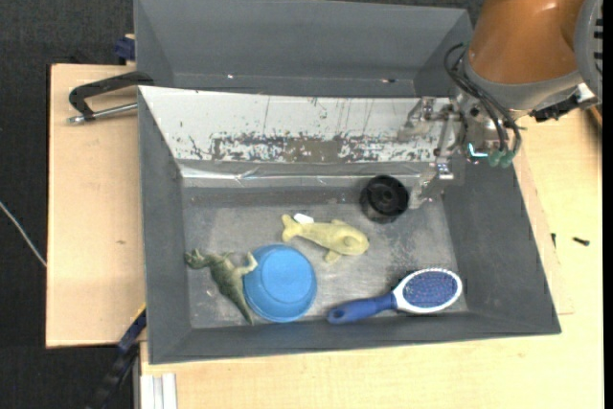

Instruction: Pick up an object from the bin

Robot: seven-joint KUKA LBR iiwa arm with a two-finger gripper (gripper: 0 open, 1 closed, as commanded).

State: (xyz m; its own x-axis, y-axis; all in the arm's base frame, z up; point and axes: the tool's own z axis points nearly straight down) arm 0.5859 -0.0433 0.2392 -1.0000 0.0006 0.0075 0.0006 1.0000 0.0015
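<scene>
My gripper (437,166) hangs over the bin's back right corner, close to the right wall. Just to its lower left a small black round cap-like thing (385,197) lies on the floor by the back wall, beside the gripper's lower end; whether they touch I cannot tell. A pale yellow toy animal (327,238) lies on its side further left, near the middle of the floor. Nothing shows in the gripper's hold.
A blue brush with a white-rimmed oval head (406,295) lies along the front right. A round blue cup (280,283) sits at the front, with a green toy dinosaur (222,274) against its left side. The arm's orange cover looms over the back right corner.
</scene>
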